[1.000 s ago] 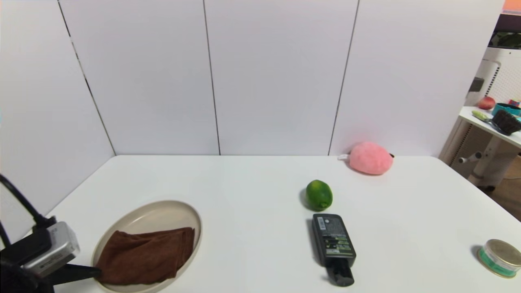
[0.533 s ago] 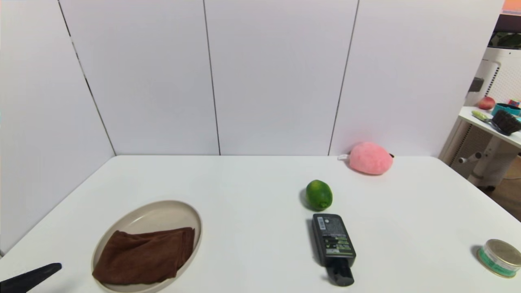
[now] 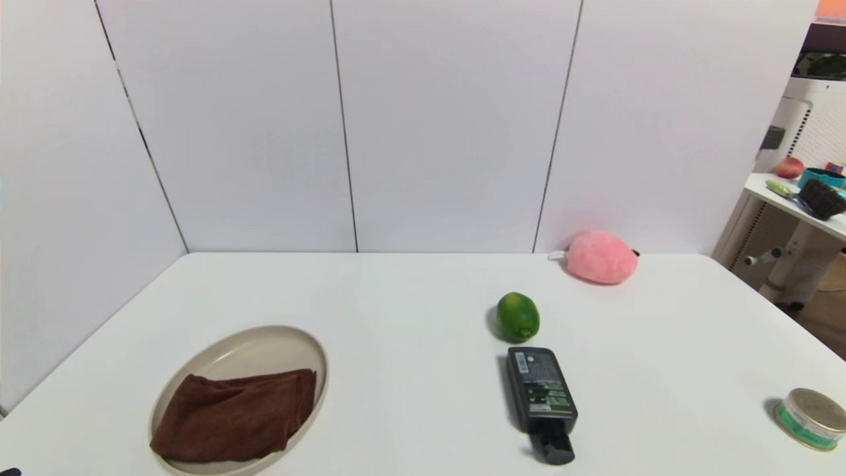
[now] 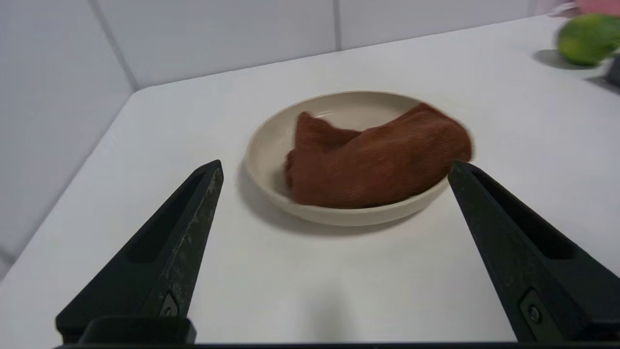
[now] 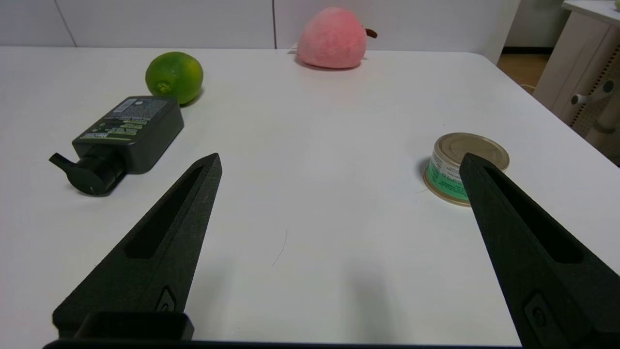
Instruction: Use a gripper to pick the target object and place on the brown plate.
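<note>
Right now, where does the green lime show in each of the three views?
Head view: lime right of centre on the table, just behind the black bottle.
Left wrist view: lime in the far corner, beyond the brown plate.
Right wrist view: lime behind the bottle.
Shared landmark: the pink plush ball by the back wall.

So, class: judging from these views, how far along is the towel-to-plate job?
Done: the fuzzy dark brown cloth towel lies on the round brown plate. In hand: nothing; the left gripper sits short of the plate, jaws open and empty. The right gripper is open, idle. Nothing visible remains.
</note>
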Tool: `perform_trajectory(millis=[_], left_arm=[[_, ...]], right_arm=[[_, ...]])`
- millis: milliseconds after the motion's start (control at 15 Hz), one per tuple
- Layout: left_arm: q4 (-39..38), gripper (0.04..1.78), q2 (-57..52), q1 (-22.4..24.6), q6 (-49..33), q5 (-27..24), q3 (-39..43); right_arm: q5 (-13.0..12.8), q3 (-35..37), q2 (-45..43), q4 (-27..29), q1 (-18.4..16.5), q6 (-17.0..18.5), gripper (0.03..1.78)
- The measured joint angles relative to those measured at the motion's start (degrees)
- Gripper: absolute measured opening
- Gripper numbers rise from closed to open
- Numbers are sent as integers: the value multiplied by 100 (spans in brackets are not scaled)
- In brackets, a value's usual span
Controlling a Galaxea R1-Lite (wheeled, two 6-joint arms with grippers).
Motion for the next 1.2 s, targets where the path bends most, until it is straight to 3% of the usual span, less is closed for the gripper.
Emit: perform_trajectory(millis=[133,200,1200], left_arm=[[585,168,-369,-20,-2,723,26],[763,168,-482,-26,24,800,28],[758,169,-694,-33,-578,923,30]], right_arm=[[0,0,0,0,0,0,169],[5,0,0,0,0,-5,169],[0,0,0,0,0,0,169]])
